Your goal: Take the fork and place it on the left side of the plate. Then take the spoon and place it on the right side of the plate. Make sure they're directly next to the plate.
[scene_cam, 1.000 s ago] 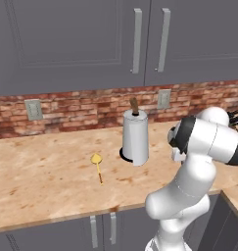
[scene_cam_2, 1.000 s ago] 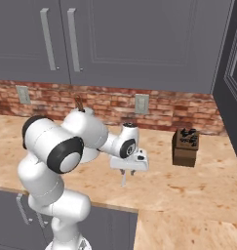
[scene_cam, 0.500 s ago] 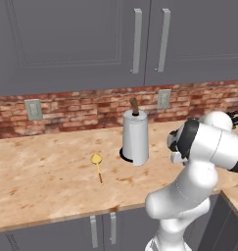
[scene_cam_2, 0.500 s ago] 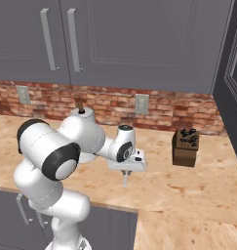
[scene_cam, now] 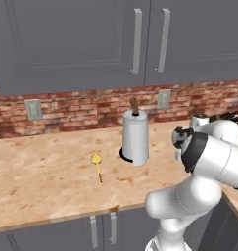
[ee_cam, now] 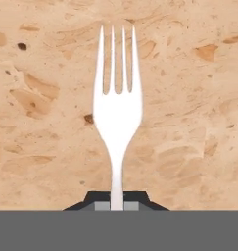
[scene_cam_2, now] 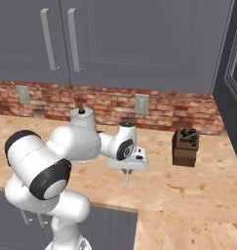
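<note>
Overhead, claw (ee_cam: 117,202) clamped on slim silvery fork (ee_cam: 117,112), four straight tines, mottled tan counter (ee_cam: 42,98)

**Arm folded low, pincer closed on the fork**

The white arm rises from its base and bends forward at a large dark-jointed elbow. In the right base view the forearm reaches to the right, ending in a rounded wrist with the hand turned downward. The pincer (scene_cam_2: 126,177) points down toward the counter (scene_cam_2: 188,185) and hangs just above it. Its two dark fingertips (ee_cam: 101,198) sit close together, clamped on the handle of the fork (ee_cam: 117,105), whose tines stick out straight beyond them. In the left base view the elbow and upper arm fill the lower right.
</note>
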Available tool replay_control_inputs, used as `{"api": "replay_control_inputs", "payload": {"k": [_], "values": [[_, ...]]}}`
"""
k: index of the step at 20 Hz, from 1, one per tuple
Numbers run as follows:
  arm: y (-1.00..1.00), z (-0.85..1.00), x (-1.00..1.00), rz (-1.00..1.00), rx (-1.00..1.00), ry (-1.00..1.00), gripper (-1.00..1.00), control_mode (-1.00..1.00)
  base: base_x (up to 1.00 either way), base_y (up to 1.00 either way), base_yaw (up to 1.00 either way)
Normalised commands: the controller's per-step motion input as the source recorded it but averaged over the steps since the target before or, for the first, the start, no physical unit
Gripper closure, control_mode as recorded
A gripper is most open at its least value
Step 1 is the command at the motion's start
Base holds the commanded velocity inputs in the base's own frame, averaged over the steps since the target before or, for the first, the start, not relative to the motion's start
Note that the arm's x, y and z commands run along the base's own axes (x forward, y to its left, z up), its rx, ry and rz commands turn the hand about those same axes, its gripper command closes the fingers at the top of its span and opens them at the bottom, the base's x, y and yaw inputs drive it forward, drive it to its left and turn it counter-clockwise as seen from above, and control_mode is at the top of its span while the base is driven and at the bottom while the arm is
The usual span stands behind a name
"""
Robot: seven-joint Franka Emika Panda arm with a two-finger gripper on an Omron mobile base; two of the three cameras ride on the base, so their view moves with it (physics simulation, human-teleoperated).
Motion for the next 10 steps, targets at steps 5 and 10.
{"api": "replay_control_inputs", "payload": {"k": [5,10], "values": [[-0.01,0.83,-0.68,0.00,-0.01,-0.10,1.00,-1.00,0.00,0.00,0.00],[0.12,0.87,-0.67,0.00,-0.03,-0.12,1.00,-1.00,0.00,0.00,0.00]]}}
